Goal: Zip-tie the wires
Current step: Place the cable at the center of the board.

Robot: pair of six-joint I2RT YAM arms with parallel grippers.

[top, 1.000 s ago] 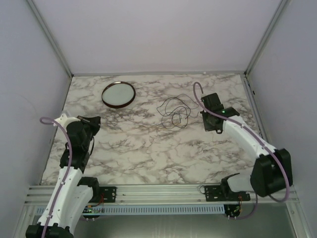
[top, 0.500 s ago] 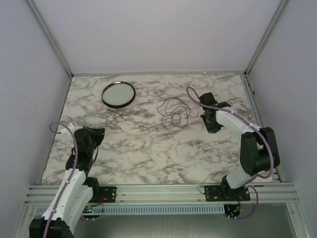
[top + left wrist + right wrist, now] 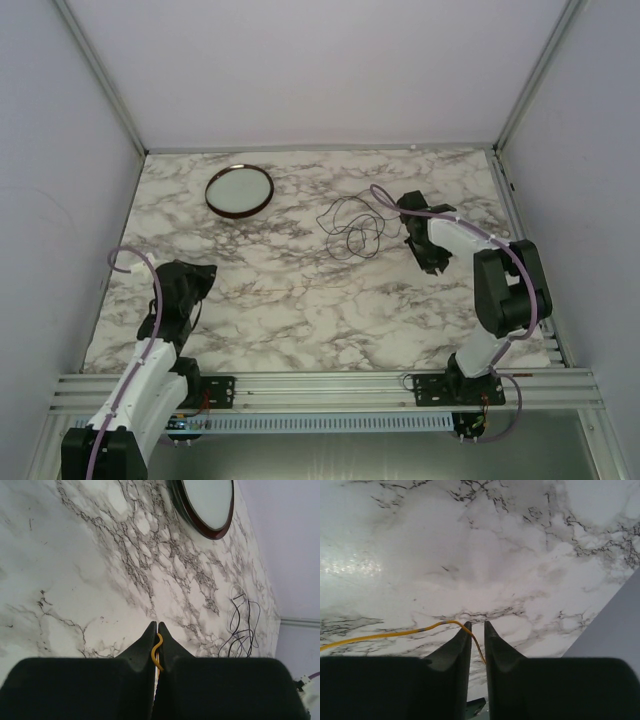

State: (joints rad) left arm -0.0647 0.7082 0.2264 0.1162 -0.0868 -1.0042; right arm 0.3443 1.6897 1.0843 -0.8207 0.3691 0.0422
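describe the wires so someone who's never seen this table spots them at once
Start at the marble table and go to its far half, right of centre, between the round dark-rimmed dish and the right arm. There lie the wires, a loose tangle of overlapping loops flat on the marble. They are hair-thin and dark, unlike the thick lilac cable arching off the arm beside them.

Left gripper point(image 3: 156, 624) closed, low near the table's point(image 3: 300, 310) left edge; right gripper point(image 3: 477, 623) barely parted, near its right edge.
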